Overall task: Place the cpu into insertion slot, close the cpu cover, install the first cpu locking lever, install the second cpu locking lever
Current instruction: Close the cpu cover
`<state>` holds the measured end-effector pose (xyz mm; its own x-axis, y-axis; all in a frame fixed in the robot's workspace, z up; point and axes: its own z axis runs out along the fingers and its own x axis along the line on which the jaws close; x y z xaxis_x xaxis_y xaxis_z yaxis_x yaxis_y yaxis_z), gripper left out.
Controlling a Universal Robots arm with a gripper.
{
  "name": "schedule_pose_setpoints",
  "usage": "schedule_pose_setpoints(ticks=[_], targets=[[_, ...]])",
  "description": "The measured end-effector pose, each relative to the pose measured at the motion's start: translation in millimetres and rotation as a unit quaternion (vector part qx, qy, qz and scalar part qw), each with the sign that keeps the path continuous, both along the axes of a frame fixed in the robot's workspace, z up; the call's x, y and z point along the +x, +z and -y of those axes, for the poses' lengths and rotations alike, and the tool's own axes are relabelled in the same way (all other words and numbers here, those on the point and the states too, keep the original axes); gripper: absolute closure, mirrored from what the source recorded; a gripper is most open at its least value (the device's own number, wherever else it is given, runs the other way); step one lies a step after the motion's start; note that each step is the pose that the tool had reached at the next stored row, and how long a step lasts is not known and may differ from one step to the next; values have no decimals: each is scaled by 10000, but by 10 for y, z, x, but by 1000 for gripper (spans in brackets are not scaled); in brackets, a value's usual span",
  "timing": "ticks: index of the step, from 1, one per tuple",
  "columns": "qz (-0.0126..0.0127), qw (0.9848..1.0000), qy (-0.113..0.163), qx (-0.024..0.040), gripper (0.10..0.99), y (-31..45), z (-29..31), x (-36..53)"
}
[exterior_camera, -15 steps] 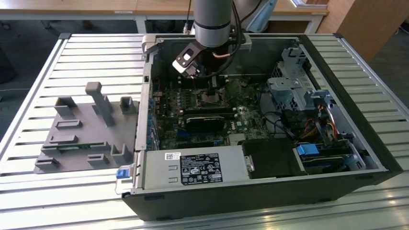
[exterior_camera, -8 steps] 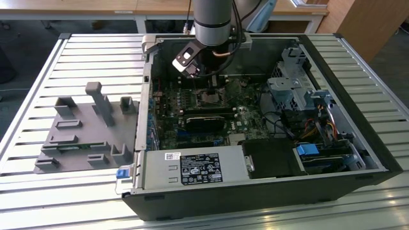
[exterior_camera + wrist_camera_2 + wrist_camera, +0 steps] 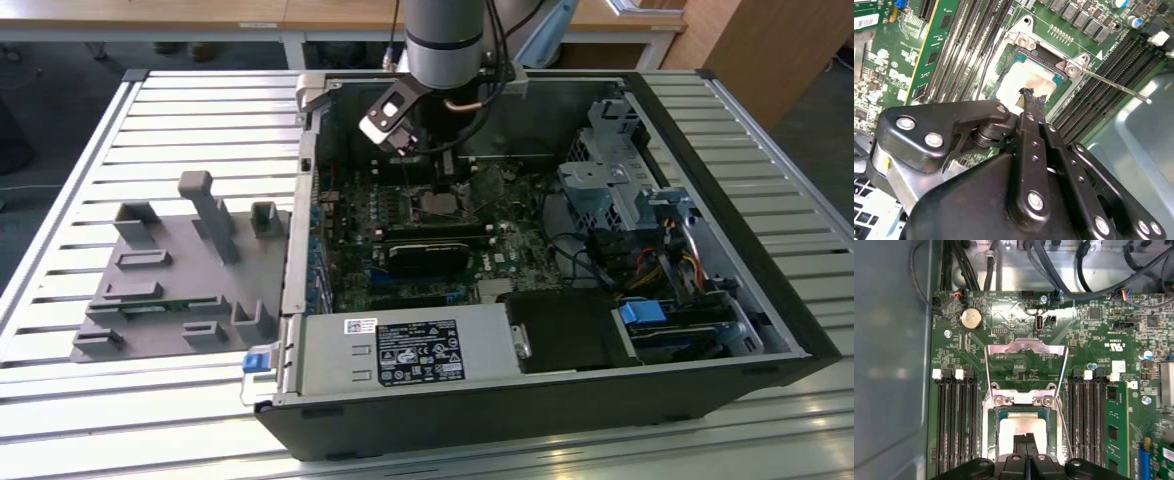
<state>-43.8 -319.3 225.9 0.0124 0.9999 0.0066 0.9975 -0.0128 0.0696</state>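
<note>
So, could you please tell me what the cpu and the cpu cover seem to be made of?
The cpu: top looks like matte silver-grey metal, giving soft pale glare. The cpu cover: probably thin stamped sheet metal, brighter finish, with sharp reflections along its edges.

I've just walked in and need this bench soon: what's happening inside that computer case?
The tool on the robot arm is inside the open case, fingers shut, tip just over the cpu. The cpu lies in the insertion slot. The cpu cover stands open, and a locking lever sticks out unlatched.
</note>
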Motion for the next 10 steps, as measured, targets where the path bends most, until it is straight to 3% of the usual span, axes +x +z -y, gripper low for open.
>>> schedule_pose_setpoints(ticks=[8, 10], targets=[[-1, 10000, 0, 0, 980, 321, 0, 0], [-1, 10000, 0, -1, 980, 370, 0, 0]])
